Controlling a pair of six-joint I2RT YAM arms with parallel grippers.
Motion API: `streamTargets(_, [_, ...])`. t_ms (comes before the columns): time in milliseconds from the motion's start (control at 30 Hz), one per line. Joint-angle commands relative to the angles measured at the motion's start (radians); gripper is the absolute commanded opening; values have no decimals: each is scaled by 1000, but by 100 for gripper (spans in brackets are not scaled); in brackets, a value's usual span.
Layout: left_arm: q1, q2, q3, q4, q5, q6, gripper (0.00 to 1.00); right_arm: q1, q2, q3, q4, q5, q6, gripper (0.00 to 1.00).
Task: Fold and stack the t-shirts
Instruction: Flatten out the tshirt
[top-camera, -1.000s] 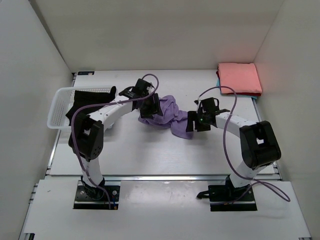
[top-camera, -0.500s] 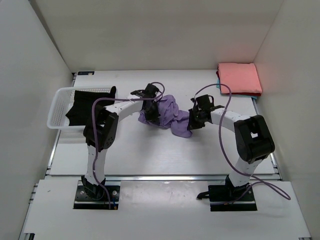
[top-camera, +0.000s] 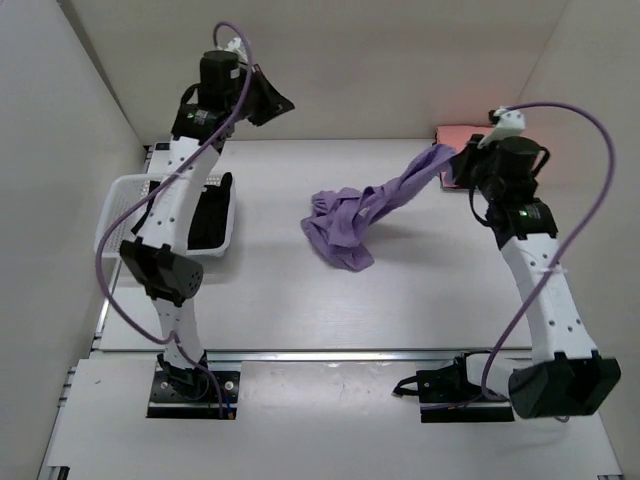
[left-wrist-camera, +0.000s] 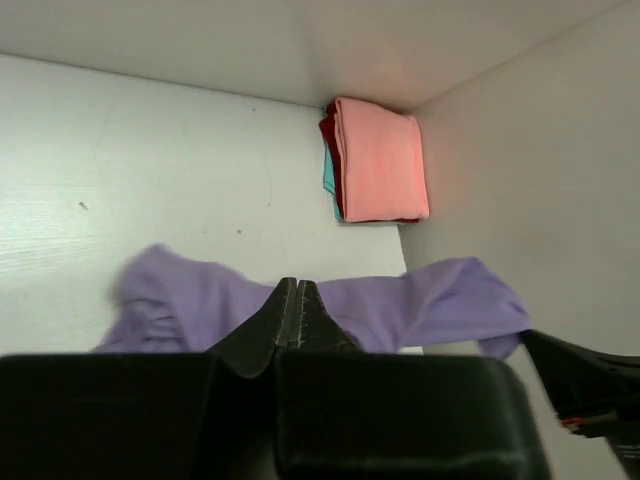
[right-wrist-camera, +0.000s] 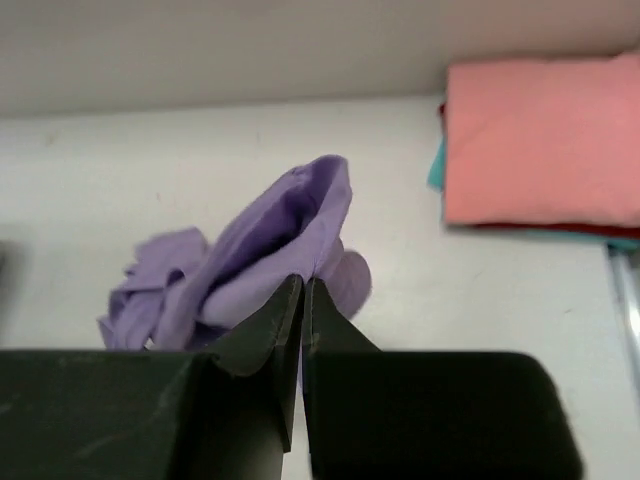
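The lilac-purple t-shirt (top-camera: 340, 228) lies heaped at mid-table, and one end is pulled up into a twisted band toward the back right. My right gripper (top-camera: 455, 165) is shut on that raised end (right-wrist-camera: 315, 215), above the table. My left gripper (top-camera: 283, 103) hangs high near the back wall, shut with nothing in it; its wrist view looks down on the lilac shirt (left-wrist-camera: 190, 300). The salmon-pink t-shirt (right-wrist-camera: 540, 140) lies folded on top of a stack in the back right corner, with a teal edge (right-wrist-camera: 436, 168) under it. The black t-shirt (top-camera: 205, 218) hangs in the basket.
A white lattice basket (top-camera: 115, 215) stands at the table's left edge. White walls close in the back and both sides. The folded stack (left-wrist-camera: 380, 160) sits against the right wall, just behind my right arm.
Both grippers closed at the lilac shirt and rose. The left came up empty toward the back wall. The right carried one end of the shirt up and right.
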Motion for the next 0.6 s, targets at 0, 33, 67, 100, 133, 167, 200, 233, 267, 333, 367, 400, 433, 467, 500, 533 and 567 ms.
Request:
streamTargets(0, [-23,-101,-174,-19,85,64,0,-17,-65,12,-26,-27,-51,0])
streamTargets(33, [-51,-136,-216,-13,70,106,0,0,-73,-10,-28,-24,-53,0])
streamTargets(67, [-66,-148,-282,-30,59,123,0,12,-88,-39,-36,-9,-55,0])
streamTargets(100, [-107,-159,-342,-28,57,146,11,39,-117,-77,-31,0,-50,1])
streamTargets(133, [-153,-170,-379,-24,60,169,32,62,-130,-103,-28,4,-39,0])
streamTargets(167, [-166,-170,-425,-4,62,181,38,66,-153,-139,-19,19,-21,0])
streamTargets(200, [-225,-167,-469,7,59,188,44,78,-174,-157,-11,17,-13,0])
streamTargets(233, [-270,-159,-489,13,62,194,47,81,-191,-201,-4,11,-1,0])
streamTargets(267, [-310,-152,-533,27,57,198,46,73,-194,-225,-8,10,10,0])
streamTargets(333, [-351,-127,-565,38,52,204,41,58,-216,-261,-8,7,30,0])
streamTargets(367, [-380,-107,-581,48,45,197,42,58,-216,-274,-13,-7,27,0])
streamTargets(400, [-388,-99,-595,59,42,192,44,50,-217,-286,-11,-3,31,1])
streamTargets(433, [-395,-78,-610,77,42,180,50,47,-223,-303,-22,8,31,0])
streamTargets(467, [-408,-67,-618,93,42,159,55,44,-228,-306,-23,14,36,0])
streamTargets(500, [-418,-58,-640,119,48,142,56,43,-228,-318,-25,26,45,0])
streamTargets(533, [-418,-55,-670,145,45,111,61,29,-234,-335,-28,25,44,0])
streamTargets(567, [-428,-50,-684,181,37,74,63,21,-233,-340,-36,21,44,0])
